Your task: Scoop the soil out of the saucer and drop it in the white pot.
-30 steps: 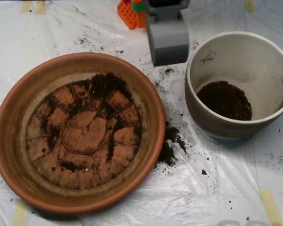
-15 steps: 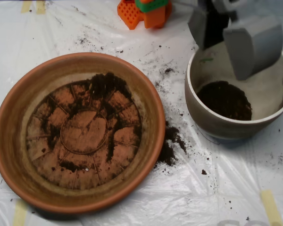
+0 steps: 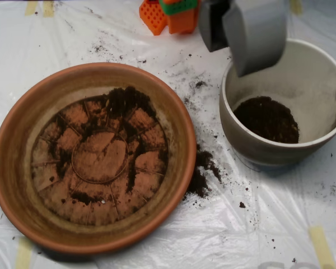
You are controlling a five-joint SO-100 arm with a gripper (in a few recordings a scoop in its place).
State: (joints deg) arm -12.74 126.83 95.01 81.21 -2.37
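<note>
The terracotta saucer (image 3: 14,168) sits at the left. A thin layer of dark soil (image 3: 123,103) clings to its ridged base, thickest toward the far side. At the right stands the white pot (image 3: 319,73) with a mound of soil (image 3: 266,119) in its bottom. My grey scoop (image 3: 232,56) hangs over the pot's far-left rim. Its two shells stand apart, and I see no soil in them.
Spilled soil (image 3: 201,174) lies on the plastic sheet between saucer and pot, with crumbs scattered toward the back. An orange and green block (image 3: 171,14) stands at the far edge, just left of the scoop. Tape strips (image 3: 322,246) hold the sheet down.
The scoop swung from beside the pot to over it and opened. It has since shifted left to the pot's far-left rim.
</note>
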